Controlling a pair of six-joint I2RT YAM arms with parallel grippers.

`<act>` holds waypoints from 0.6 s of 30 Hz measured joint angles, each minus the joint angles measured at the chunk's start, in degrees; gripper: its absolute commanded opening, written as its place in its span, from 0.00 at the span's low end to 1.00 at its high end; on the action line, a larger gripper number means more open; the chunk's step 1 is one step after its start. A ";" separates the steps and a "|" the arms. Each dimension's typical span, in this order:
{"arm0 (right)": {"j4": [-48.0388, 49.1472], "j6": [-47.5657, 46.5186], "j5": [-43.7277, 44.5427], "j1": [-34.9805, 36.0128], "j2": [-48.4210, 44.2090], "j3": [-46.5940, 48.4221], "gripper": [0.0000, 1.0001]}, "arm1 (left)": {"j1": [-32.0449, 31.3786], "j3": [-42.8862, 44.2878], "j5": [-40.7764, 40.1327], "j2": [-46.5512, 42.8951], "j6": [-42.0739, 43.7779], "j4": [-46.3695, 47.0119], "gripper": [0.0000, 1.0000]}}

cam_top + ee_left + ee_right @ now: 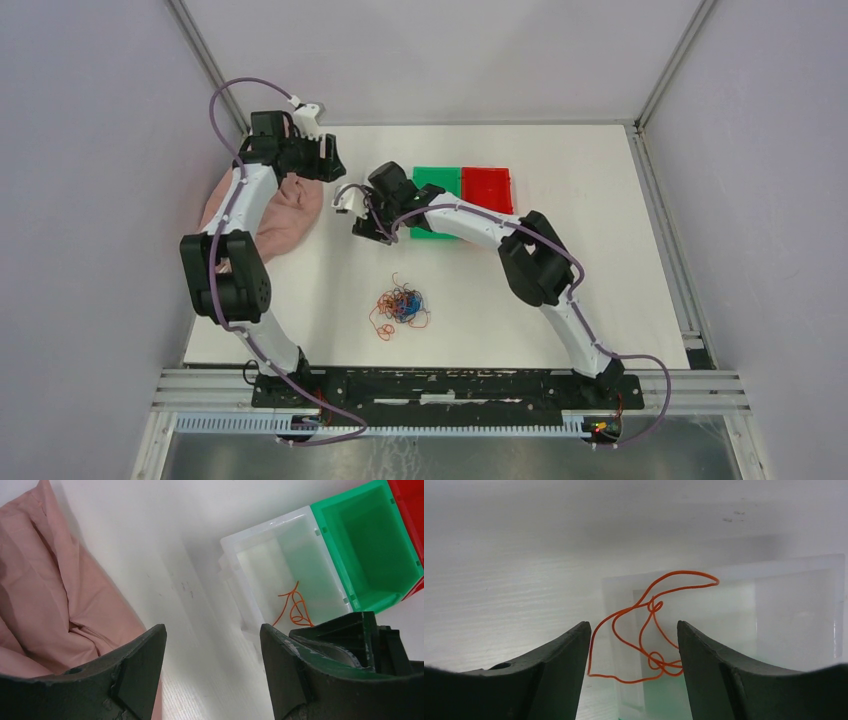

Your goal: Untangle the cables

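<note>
Cables [400,305] in orange, blue and dark strands are lying knotted in a small curly heap on the white desk [620,220], close to my bases. They are well apart from the green bin [437,178] and red bin [487,188] at the far side. A soft pink cloth [290,210] is slumping at the left edge.

From my left wrist, my left hand [212,635] is hanging spread and empty above bare desk. Beside it a translucent clear bin [260,550] is holding one thin orange cable [295,609] on its smooth floor.

From my right wrist, my right hand [634,630] is standing spread at that bin's corner. The springy orange loops are lying loose between the fingers, seemingly pinched by neither. I am judging this a grasp, so I should be closing my right hand on the orange loops.
</note>
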 measured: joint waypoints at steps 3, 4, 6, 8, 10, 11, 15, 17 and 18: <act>-0.76 -0.42 0.57 -0.17 1.81 2.56 0.60 | 0.24 -0.44 0.35 -0.63 -0.33 0.17 0.76; -1.09 -0.55 0.61 -0.35 2.49 3.43 0.57 | 0.39 -0.52 0.48 -0.83 -0.33 0.22 0.76; -1.62 -0.59 0.57 -0.50 3.48 4.42 0.54 | 0.70 -0.57 0.59 -1.03 -0.33 0.26 0.76; -2.43 -0.50 0.39 -0.74 4.15 4.85 0.50 | 1.03 -0.59 0.59 -1.03 -0.35 0.28 0.75; -2.91 0.00 -0.33 -1.03 4.46 5.11 0.42 | 1.31 -0.59 0.59 -1.03 -0.55 0.33 0.76; -3.13 0.35 -0.55 -1.18 4.55 5.29 0.37 | 1.33 -0.61 0.61 -1.03 -0.72 0.37 0.75; -3.13 2.16 -0.96 -2.05 4.59 5.68 0.05 | 1.51 -0.74 0.70 -1.05 -0.94 0.81 0.75; -2.10 4.61 -1.92 -2.86 4.59 5.70 0.00 | 1.60 -0.83 1.03 -1.14 -0.96 1.03 0.75; -1.49 5.55 -2.36 -3.26 4.59 5.70 0.00 | 1.60 -0.83 1.22 -1.16 -0.96 1.05 0.75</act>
